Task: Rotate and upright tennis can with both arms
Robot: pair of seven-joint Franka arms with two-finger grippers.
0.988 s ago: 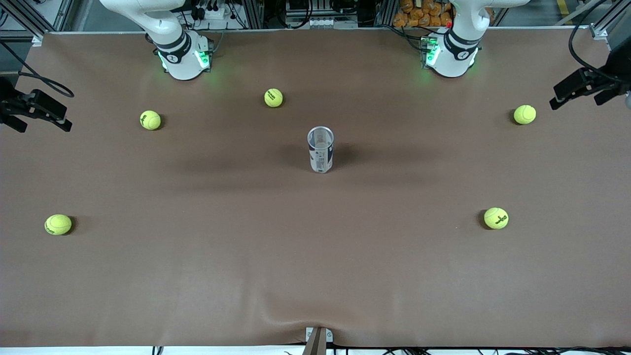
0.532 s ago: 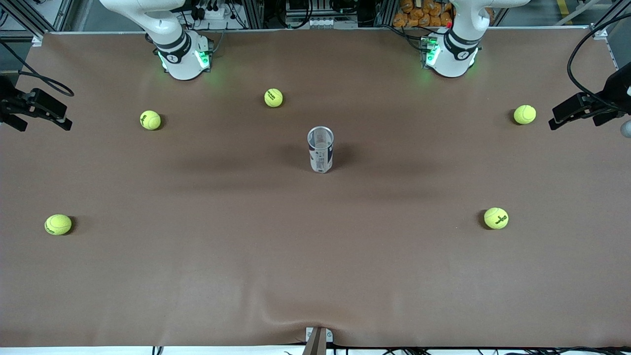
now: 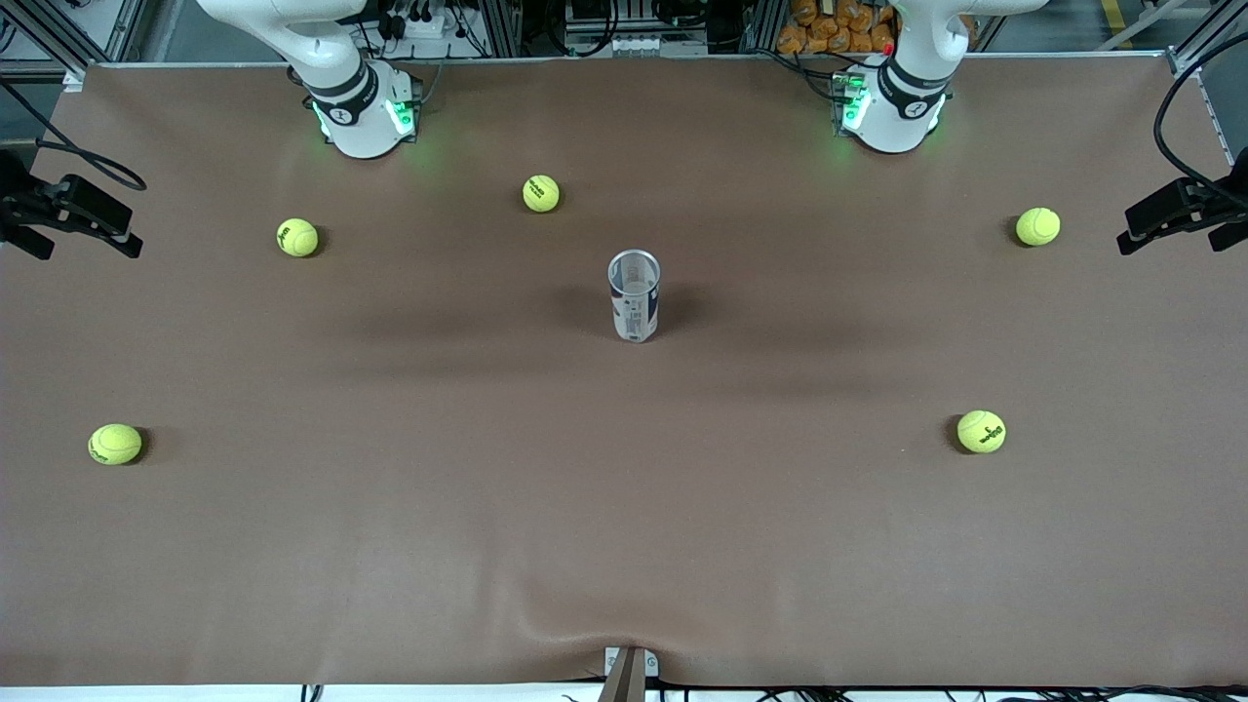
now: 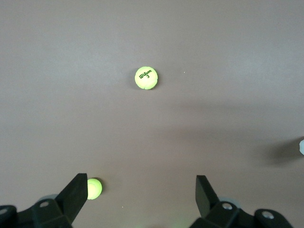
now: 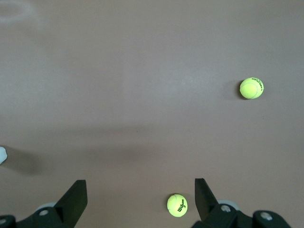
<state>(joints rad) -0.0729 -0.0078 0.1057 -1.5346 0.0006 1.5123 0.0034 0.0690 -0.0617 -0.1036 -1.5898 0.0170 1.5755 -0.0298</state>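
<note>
The tennis can stands upright in the middle of the table, its open silvery rim up and its white and dark-blue label showing. Only a sliver of it shows at the edge of the left wrist view and of the right wrist view. My left gripper is open and empty, up over the left arm's end of the table, well away from the can; the left wrist view shows its fingers wide apart. My right gripper is open and empty over the right arm's end, and it also shows in the right wrist view.
Several yellow-green tennis balls lie about the brown table: one near the right arm's base, another toward the right arm's end, one nearer the camera, and two toward the left arm's end.
My left gripper has moved outward toward the left arm's end of the table, away from the can. The right gripper, the can and the balls have not moved.
</note>
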